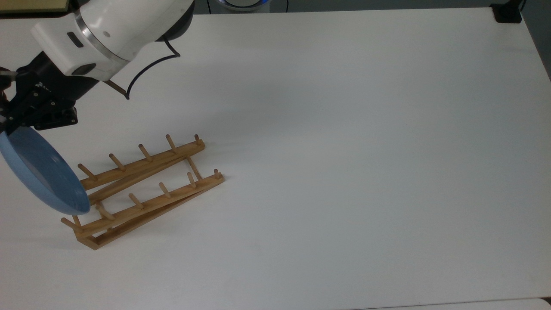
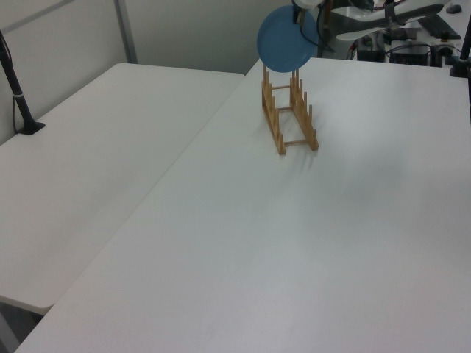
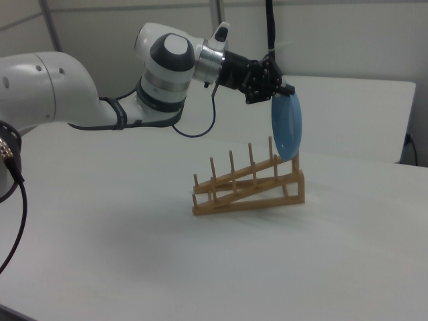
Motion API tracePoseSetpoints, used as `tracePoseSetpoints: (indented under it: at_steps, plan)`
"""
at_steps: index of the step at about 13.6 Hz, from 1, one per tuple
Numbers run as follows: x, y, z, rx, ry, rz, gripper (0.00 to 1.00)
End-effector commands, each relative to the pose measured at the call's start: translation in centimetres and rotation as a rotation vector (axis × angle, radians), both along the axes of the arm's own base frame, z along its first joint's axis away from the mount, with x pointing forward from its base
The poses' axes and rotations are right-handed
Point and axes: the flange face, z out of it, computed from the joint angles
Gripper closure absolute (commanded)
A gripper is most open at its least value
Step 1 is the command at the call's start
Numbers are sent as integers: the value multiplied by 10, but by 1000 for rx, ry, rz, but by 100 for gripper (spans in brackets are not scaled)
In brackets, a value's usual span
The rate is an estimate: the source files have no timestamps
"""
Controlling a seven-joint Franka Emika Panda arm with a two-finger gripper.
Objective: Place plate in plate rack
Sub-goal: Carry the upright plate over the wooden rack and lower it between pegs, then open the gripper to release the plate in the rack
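The light-blue plate (image 1: 41,174) stands on edge in the air, my gripper (image 1: 9,125) shut on its upper rim. The wooden plate rack (image 1: 146,189) lies on the white table, its rails running diagonally in the top view. The plate's lower rim covers the rack's end at the top view's left. In the right view the plate (image 3: 287,127) hangs from the gripper (image 3: 283,92) over the tall right end of the rack (image 3: 251,187), its bottom level with the last peg tops. In the left view the plate (image 2: 282,38) sits above the far end of the rack (image 2: 289,110).
The white arm (image 1: 116,30) and its black cable (image 1: 144,73) reach in from the top view's upper left. A black clamp (image 1: 508,13) sits at the table's far right corner. In the left view a second table (image 2: 96,147) adjoins, with a black post (image 2: 18,95).
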Motion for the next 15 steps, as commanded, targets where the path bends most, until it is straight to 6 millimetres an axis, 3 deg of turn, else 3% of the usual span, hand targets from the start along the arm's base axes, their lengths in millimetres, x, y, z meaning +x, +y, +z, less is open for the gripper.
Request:
tracePoseSetpoints:
  at_steps: [1,4,5,7,10,15]
  plan:
    - [6,1,-20,-26,10,9,100]
    - [9,3,-29,-9,-12,-6,97]
    - [10,9,-31,1,-23,-6,82]
    - [10,15,-42,19,-32,-14,79]
    - [11,18,-42,31,-53,-21,54]
    - [10,25,-33,91,-140,-53,31]
